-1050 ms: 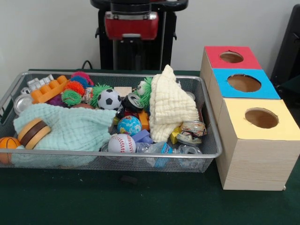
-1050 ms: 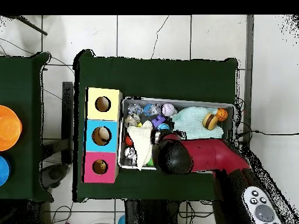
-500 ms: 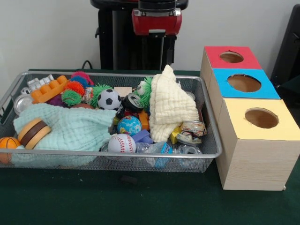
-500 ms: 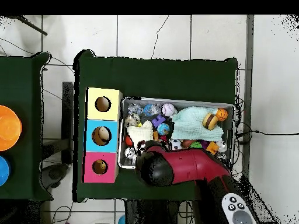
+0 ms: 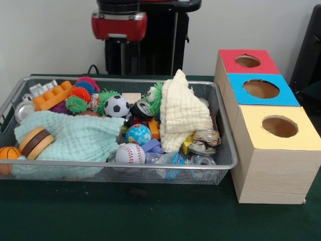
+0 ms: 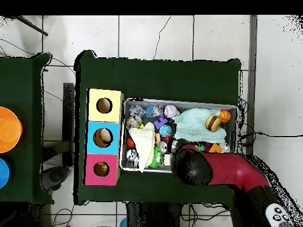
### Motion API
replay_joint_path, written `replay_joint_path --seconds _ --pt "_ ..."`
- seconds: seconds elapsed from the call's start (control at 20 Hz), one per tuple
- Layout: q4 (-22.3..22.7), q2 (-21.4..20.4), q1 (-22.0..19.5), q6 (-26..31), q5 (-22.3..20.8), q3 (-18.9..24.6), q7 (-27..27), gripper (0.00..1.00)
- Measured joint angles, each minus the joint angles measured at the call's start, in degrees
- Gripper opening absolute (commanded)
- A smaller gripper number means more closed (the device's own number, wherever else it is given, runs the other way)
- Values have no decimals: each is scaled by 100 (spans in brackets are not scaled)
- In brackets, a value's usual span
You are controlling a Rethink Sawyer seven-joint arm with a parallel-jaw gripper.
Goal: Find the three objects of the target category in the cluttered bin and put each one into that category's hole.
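A wire mesh bin (image 5: 125,164) holds mixed toys: a soccer ball (image 5: 117,106), a baseball (image 5: 130,153), a globe ball (image 5: 138,134) and a small basketball (image 5: 9,153) at the left end. To its right stands a wooden box with red (image 5: 248,61), blue (image 5: 261,89) and yellow (image 5: 280,126) holes. The arm's red and black end (image 5: 119,20) hangs high behind the bin's far rim. In the overhead view the arm's end (image 6: 190,168) covers the bin's far edge. The gripper's state is hidden.
A mint cloth (image 5: 75,138) and a cream cloth (image 5: 183,113) lie over part of the clutter. Spiky pom balls (image 5: 77,98), an orange block (image 5: 52,96), crushed cans (image 5: 204,140) and a toy burger (image 5: 35,142) also fill the bin.
The arm's end swung toward the box side half a second ago and has now swung back past the bin's middle. Nothing in the bin has moved.
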Motion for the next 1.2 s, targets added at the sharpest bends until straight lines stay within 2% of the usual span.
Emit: replay_joint_path --seconds 0.25,0.45,0.7,1.2 --pt "-454 353 -337 0 -22 4 0 100" --pt "-733 573 -398 1 -92 4 0 100" --pt "-1114 977 -283 1 -213 5 0 100" --pt "-1470 1537 20 0 -344 7 0 100"
